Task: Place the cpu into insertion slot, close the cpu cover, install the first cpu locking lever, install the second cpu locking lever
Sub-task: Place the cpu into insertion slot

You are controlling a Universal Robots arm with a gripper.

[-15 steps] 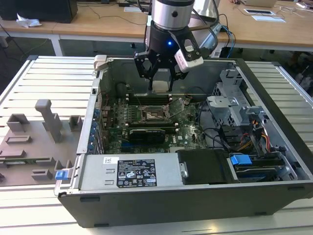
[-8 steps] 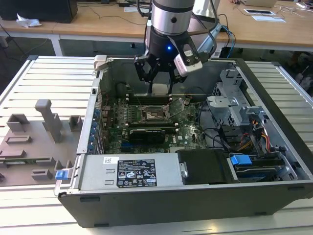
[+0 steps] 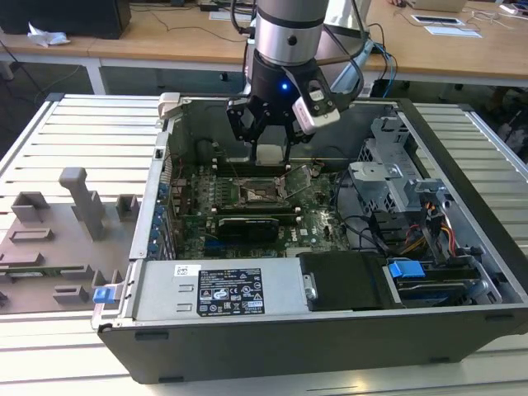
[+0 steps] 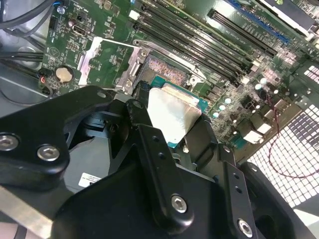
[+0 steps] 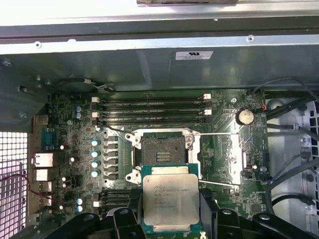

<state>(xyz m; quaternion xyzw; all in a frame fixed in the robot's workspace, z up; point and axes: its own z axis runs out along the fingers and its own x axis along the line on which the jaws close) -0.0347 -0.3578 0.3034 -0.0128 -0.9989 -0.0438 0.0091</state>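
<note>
My gripper [image 3: 270, 157] is shut on the cpu [image 3: 270, 151], a flat square chip with a silvery top, and holds it by two opposite edges. In the first wrist view the cpu [image 5: 170, 201] hangs above the board, just beside the insertion slot [image 5: 161, 152], a dark square socket in a silvery frame that lies bare. The cpu cover [image 5: 222, 157] is swung open and stands at a slant next to the socket. Two thin lever rods [image 5: 215, 134] stand free beside it. In the second wrist view the black fingers [image 4: 149, 144] flank the cpu [image 4: 174, 117] short of the slot [image 4: 164, 69].
The green motherboard [image 3: 198, 219] lies inside an open dark computer case [image 3: 272, 346]. Long memory slots [image 5: 149, 112] run beside the socket. Drive cage and cables [image 3: 412, 223] fill the exterior view's right. A grey fixture plate [image 3: 58, 239] sits outside the case.
</note>
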